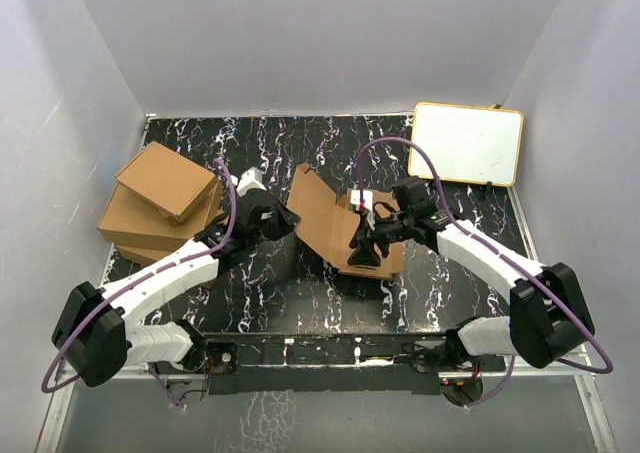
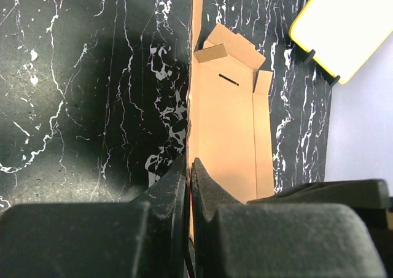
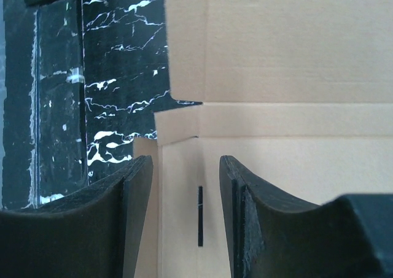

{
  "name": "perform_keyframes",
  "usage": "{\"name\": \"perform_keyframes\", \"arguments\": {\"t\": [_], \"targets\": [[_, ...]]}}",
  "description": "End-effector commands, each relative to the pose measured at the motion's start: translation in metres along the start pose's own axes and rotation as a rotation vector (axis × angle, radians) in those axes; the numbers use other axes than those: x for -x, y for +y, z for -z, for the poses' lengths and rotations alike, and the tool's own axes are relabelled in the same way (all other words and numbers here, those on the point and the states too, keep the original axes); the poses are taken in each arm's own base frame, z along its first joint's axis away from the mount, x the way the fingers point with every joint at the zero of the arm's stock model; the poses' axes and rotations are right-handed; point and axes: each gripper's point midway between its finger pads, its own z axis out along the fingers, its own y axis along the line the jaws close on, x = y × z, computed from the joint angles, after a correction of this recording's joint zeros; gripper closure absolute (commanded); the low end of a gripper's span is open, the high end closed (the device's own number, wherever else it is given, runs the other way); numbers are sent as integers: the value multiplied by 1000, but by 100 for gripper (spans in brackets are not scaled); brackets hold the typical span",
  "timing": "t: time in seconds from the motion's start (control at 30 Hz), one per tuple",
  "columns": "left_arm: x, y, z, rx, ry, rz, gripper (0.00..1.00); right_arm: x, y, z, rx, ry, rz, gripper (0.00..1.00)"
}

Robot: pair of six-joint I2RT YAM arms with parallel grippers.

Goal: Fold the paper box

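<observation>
The paper box point(image 1: 335, 228) lies open in the middle of the table, with one panel standing up on its left side. My left gripper point(image 1: 288, 219) is shut on the edge of that upright panel. In the left wrist view the panel runs edge-on between the closed fingers of my left gripper point(image 2: 189, 167), and the box's inside point(image 2: 230, 124) shows beyond with small flaps at its far end. My right gripper point(image 1: 363, 252) is open above the box's base. In the right wrist view my right gripper point(image 3: 186, 167) straddles a narrow slot point(image 3: 199, 215) in the cardboard point(image 3: 295, 57) and holds nothing.
A pile of ready-made brown boxes point(image 1: 160, 203) sits at the left. A white board with a yellow rim point(image 1: 467, 143) lies at the back right and also shows in the left wrist view point(image 2: 344, 26). Grey walls enclose the black marbled table point(image 1: 300, 298).
</observation>
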Motion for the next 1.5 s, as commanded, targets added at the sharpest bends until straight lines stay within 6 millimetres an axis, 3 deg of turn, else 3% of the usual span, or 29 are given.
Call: {"name": "perform_keyframes", "arguments": {"t": [0.0, 0.43, 0.6, 0.83, 1.07, 1.47], "targets": [[18, -23, 12, -71, -52, 61, 100, 12, 1, -8, 7, -9, 161, 47], [21, -29, 17, -81, -52, 119, 100, 5, 16, -22, 65, 36, 250, 37], [19, -31, 16, -87, -40, 127, 100, 12, 2, -25, -5, 38, 223, 40], [19, -33, 18, -97, -37, 118, 100, 21, -5, -27, -35, 29, 185, 55], [15, -36, 19, -137, -25, 58, 100, 32, -12, -18, -60, -13, 119, 55], [7, -44, 17, -198, 10, 2, 100, 13, -43, -25, -164, 60, 36, 57]]}}
